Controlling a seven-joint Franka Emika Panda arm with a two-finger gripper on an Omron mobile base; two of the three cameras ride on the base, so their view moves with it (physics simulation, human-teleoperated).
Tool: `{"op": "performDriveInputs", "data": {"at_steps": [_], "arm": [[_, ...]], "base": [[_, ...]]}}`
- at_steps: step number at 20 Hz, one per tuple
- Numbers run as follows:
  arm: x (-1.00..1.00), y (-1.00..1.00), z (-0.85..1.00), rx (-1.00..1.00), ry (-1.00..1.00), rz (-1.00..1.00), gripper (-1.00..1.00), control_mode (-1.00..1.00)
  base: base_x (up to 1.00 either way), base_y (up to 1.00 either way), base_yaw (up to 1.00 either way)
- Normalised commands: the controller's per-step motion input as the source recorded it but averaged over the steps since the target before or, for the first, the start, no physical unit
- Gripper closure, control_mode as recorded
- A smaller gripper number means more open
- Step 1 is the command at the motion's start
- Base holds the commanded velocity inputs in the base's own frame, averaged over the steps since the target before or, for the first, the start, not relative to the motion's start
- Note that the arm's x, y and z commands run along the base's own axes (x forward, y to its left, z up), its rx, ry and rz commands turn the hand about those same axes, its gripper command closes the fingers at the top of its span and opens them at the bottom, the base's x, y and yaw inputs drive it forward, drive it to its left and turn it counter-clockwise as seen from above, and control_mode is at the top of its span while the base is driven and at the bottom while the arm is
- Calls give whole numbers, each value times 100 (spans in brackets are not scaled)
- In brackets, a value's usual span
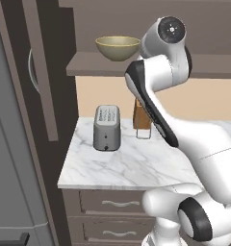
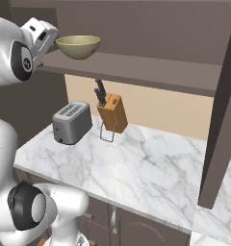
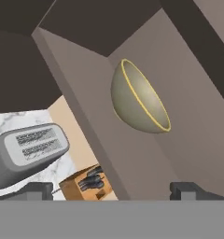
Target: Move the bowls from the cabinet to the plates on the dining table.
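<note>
The olive-tan bowl [image 1: 117, 47] is sitting upright on the cabinet shelf [image 1: 88, 65], near its open front edge at the left end, above the small marble table [image 1: 132, 163]. The claw [image 3: 111, 190] is hovering just beside the shelf with its 2 dark tips spread wide and holding nothing — the hand view is rolled, so the bowl is appearing tipped on its side there, though the base views are showing it level.

The step in hand looks like the approach to the first bowl. To do it well, I would judge that the claw is needing to line 1 finger inside the rim and 1 outside, pinching the wall, since the full round body looks too wide to span. Coming in level and clear of the shelf edge should avoid knocking the bowl backward.

The bowl is deep, smooth and hemispherical, matte olive with a thin yellow rim. Below, a brushed grey toaster [image 1: 107, 128] and a wooden knife block [image 2: 112, 113] are standing toward the table's back edge.
</note>
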Motion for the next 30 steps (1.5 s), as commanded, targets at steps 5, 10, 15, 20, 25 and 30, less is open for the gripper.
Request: {"op": "performDriveInputs", "data": {"at_steps": [5, 10, 15, 20, 25, 30], "arm": [[37, 1, -10, -6, 0, 1, -100, -100], [37, 2, -6, -6, 0, 0, -100, -100], [36, 2, -1, -6, 0, 0, -100, -100], [36, 2, 0, -5, 0, 0, -100, -100], [35, 2, -3, -5, 1, 0, -100, -100], [33, 0, -4, -5, 1, 1, -100, -100]], "base": [[0, 0, 0], [0, 0, 0], [0, 0, 0], [0, 0, 0], [0, 0, 0], [0, 0, 0]]}}
